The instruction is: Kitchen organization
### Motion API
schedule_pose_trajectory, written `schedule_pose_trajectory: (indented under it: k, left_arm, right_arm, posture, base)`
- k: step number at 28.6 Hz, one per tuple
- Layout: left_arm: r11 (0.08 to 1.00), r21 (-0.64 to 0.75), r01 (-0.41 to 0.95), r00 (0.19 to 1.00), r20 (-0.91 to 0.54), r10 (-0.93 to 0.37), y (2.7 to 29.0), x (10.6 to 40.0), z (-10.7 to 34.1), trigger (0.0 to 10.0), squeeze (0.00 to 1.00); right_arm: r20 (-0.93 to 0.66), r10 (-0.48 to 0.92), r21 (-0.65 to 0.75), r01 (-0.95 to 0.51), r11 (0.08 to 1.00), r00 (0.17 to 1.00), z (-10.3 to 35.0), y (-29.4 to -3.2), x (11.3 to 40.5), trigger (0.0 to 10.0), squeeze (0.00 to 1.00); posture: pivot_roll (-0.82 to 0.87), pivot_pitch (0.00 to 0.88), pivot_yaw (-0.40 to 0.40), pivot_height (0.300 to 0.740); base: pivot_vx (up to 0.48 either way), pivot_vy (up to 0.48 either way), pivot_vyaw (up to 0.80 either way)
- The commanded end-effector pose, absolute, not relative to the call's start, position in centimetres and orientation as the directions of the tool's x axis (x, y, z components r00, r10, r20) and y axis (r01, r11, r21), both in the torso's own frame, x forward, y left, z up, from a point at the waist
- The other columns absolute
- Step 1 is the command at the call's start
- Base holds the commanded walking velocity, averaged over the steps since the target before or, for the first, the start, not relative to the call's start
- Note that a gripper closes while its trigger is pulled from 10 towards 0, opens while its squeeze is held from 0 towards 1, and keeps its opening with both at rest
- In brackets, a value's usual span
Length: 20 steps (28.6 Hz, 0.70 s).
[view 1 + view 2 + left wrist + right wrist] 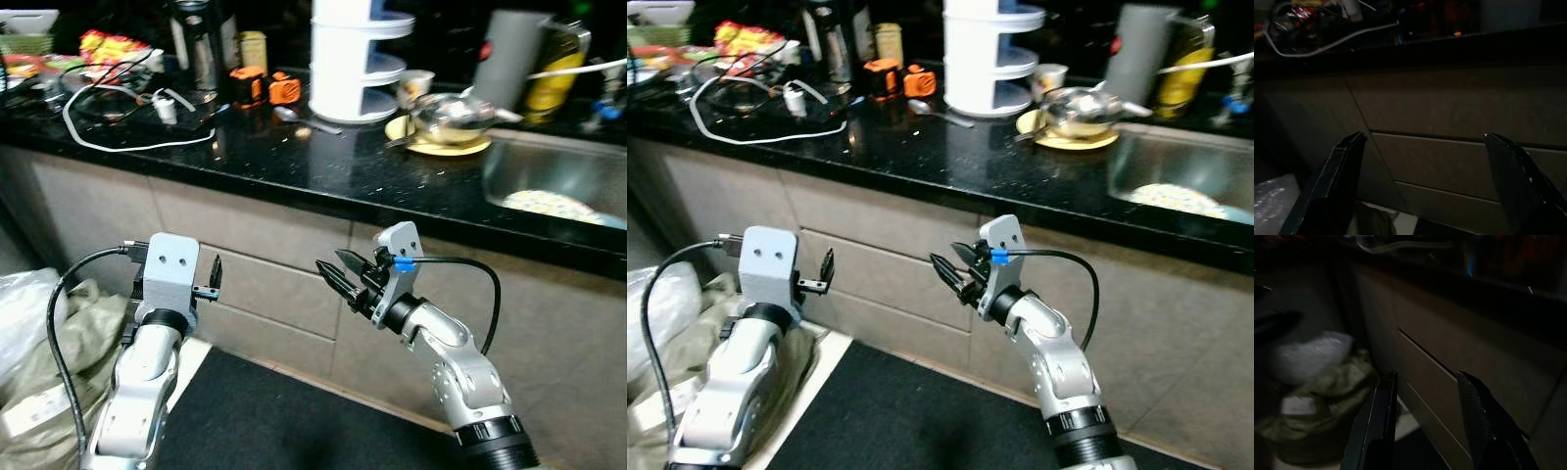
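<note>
Robot stands facing a black countertop (pixel 323 166) w/ grey drawer fronts (pixel 265 284) below; both arms raised in front of the drawers, below counter level. Left gripper (pixel 214 279) has its fingers spread wide, nothing between them, pointing at the drawers. Right gripper (pixel 338 274) also has its fingers parted, narrower gap, empty, aimed toward the robot's left & well apart from the left one. On the counter: white tiered rack (pixel 355 59) near the middle, yellow plate (pixel 446 142) w/ a steel bowl (pixel 453 116) on it just to the rack's right, by the sink (pixel 558 181). Two orange items (pixel 266 88) sit left of the rack, a spoon (pixel 306 119) lies in front of it. White cable (pixel 127 137) loops over the counter's left part, near a snack packet (pixel 113 44). On the floor, at robot's left, a green bag (pixel 59 343) & clear plastic (pixel 20 313); dark mat (pixel 294 421) under the arms.
</note>
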<state>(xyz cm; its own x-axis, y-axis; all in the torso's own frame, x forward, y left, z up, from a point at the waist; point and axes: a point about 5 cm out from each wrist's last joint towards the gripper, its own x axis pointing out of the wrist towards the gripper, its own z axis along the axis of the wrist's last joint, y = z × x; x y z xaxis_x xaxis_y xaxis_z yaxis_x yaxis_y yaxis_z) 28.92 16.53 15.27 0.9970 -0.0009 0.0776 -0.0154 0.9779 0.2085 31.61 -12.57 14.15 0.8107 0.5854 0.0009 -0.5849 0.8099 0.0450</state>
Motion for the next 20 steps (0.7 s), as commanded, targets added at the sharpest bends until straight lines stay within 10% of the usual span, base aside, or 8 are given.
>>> schedule_pose_trajectory:
  k: [1, 20]
  left_arm:
    - [0.979, 0.202, 0.002, 0.999, 0.053, -0.013, 16.6, 28.8, 14.5, 10.0, 0.00]
    - [0.989, 0.127, 0.079, 0.997, -0.030, -0.075, 16.0, 28.6, 10.5, 10.0, 0.00]
  right_arm:
    - [-0.003, 0.557, 0.032, -0.557, 0.830, 0.830, 13.9, -12.9, 31.8, 10.0, 0.00]
    - [-0.078, 0.231, -0.032, -0.234, 0.972, 0.970, 10.4, -16.0, 32.5, 10.0, 0.00]
  posture:
    - [0.06, 0.000, -0.036, 0.740]
    - [-0.02, 0.000, 0.017, 0.740]
  base:
    - [0.000, 0.000, 0.80]
    - [0.000, 0.000, 0.13]
